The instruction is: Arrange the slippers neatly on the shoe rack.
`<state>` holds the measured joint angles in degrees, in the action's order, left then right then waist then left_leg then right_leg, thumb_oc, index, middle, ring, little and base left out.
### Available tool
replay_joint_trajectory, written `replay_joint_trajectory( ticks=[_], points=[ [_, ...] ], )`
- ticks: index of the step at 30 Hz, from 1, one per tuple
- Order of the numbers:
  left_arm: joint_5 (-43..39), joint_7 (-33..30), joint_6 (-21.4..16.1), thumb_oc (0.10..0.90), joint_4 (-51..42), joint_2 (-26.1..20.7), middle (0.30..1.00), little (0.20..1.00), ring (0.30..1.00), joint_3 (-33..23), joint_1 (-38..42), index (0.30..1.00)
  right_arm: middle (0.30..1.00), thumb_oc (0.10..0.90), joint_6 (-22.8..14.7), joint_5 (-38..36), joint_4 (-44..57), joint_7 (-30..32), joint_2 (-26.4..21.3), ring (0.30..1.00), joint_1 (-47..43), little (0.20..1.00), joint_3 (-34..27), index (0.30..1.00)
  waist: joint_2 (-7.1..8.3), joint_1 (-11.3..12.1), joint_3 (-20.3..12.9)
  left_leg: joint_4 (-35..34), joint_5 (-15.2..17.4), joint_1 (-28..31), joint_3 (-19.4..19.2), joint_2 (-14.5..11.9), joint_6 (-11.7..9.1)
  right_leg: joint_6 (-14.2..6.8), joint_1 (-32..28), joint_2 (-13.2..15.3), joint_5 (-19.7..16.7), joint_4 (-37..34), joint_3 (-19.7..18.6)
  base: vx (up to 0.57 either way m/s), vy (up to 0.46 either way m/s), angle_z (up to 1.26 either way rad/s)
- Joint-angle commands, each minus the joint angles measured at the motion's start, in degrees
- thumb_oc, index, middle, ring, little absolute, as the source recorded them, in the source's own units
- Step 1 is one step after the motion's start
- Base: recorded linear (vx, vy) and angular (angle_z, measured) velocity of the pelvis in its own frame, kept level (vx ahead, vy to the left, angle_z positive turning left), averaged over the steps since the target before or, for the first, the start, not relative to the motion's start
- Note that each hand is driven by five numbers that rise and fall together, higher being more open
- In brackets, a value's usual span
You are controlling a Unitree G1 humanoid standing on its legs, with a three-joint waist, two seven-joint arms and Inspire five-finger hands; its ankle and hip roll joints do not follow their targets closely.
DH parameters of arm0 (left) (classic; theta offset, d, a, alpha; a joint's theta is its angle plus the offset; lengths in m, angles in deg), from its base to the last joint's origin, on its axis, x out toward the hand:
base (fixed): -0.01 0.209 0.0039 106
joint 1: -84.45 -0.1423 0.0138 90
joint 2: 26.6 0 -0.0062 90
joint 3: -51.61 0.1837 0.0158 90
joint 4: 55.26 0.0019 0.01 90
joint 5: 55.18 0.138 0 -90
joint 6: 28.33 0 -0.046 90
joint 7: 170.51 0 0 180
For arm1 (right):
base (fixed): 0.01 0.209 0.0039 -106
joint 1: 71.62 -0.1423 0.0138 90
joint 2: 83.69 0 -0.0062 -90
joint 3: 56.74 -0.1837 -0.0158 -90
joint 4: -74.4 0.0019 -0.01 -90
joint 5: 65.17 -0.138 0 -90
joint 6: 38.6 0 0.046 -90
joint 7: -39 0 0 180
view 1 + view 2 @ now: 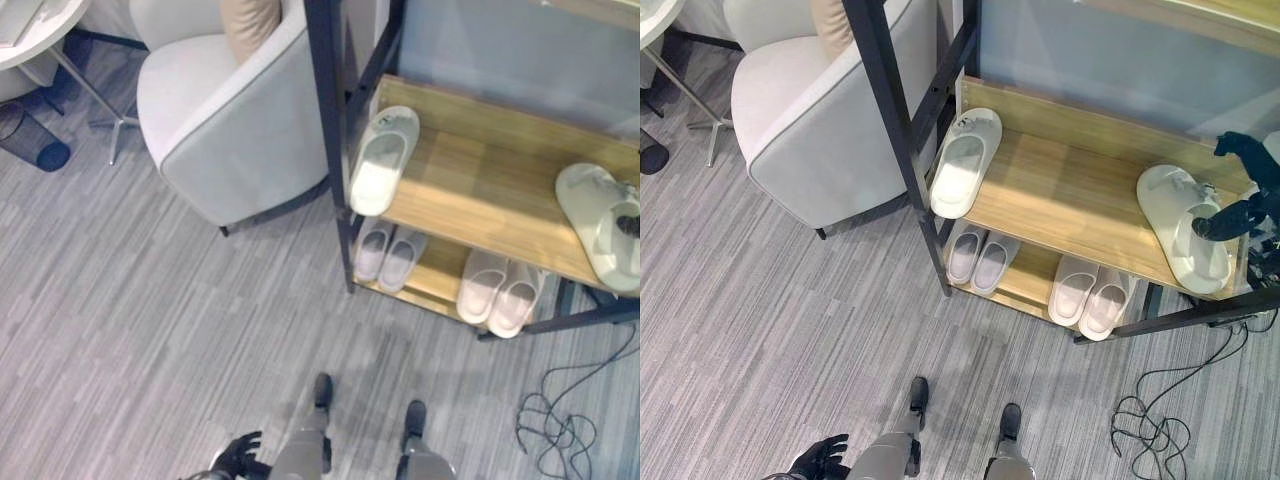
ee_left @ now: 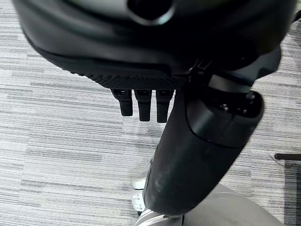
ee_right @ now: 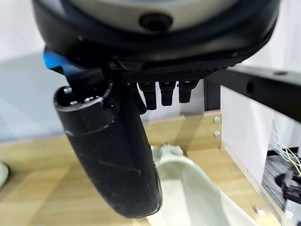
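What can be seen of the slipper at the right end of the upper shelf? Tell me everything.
The pale slipper is off-white, open at the back, with a closed toe band and a smooth, foam-like look. It lies flat, sole down, at the right end of the shoe rack's upper wooden shelf, near the front edge, angled across the shelf rather than squared to it. The right hand is at it, the thumb over its upper; whether the fingers grip it cannot be told. Far from it lies the shelf's other slipper.

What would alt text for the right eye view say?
The robot's right hand is over a white slipper at the right end of a wooden shoe rack's upper shelf; another slipper lies at its left end, two pairs below.
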<state>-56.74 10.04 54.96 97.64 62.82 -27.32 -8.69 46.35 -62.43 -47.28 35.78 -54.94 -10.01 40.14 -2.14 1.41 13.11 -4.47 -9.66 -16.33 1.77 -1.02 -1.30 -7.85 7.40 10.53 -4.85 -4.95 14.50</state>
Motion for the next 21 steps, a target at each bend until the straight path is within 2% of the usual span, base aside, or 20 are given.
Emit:
replay_joint_trajectory(
  ticks=[1,6,11,19,21],
  points=[
    [0.9,-0.1,-1.4,0.800,3.9,0.8,0.900,0.900,0.900,1.6,0.1,0.900,0.900,0.800,-1.2,1.0,0.8,5.4,-4.8,0.900,-2.1,0.900,-4.4,0.900,1.30,1.4,-5.8,-0.5,5.4,5.1,-1.2,-4.5,-5.0,-1.2,1.1,-0.6,1.6,0.5,-0.9,0.01,-0.042,-0.01],
    [-0.6,0.4,-1.2,0.800,4.4,0.9,0.900,0.900,0.900,0.6,-0.4,0.900,0.900,0.800,-0.8,2.8,0.8,4.0,-5.8,0.900,-3.4,0.900,-1.4,0.900,1.37,1.5,-5.8,-0.5,5.2,5.1,-1.1,-4.8,-5.1,-1.1,1.0,-0.7,1.7,0.5,-0.8,0.00,-0.008,0.00],
    [-3.8,0.8,-0.7,0.800,6.5,1.2,0.900,0.900,0.900,-2.1,-0.4,0.900,0.900,0.800,-0.2,4.5,0.7,1.8,-7.5,0.900,-6.8,0.900,4.1,0.900,1.76,1.6,-5.8,-0.5,5.0,4.7,-1.1,-4.9,-5.1,-1.1,1.5,-0.8,1.5,0.4,-0.7,0.00,0.000,0.00],
    [-9.9,1.2,-0.3,0.800,7.5,1.2,0.900,0.900,0.900,-7.1,-0.1,0.900,0.900,0.800,0.7,6.8,0.9,0.1,-9.1,0.900,-6.1,0.900,5.3,0.900,2.22,1.6,-5.7,-0.5,4.9,4.0,-0.8,-4.8,-5.1,-1.1,1.9,-0.6,1.4,0.5,-0.3,0.01,-0.003,0.01],
    [-12.7,1.0,-0.2,0.800,7.6,1.0,0.900,0.900,0.900,-8.9,0.1,0.900,0.900,0.800,1.1,8.6,0.7,-0.6,-10.2,0.900,-7.3,0.900,7.5,0.900,2.57,2.0,-5.5,-0.5,4.7,3.5,-0.7,-4.7,-5.1,-1.2,2.5,-0.5,1.2,0.6,-0.3,0.00,0.000,0.00]
  ],
)
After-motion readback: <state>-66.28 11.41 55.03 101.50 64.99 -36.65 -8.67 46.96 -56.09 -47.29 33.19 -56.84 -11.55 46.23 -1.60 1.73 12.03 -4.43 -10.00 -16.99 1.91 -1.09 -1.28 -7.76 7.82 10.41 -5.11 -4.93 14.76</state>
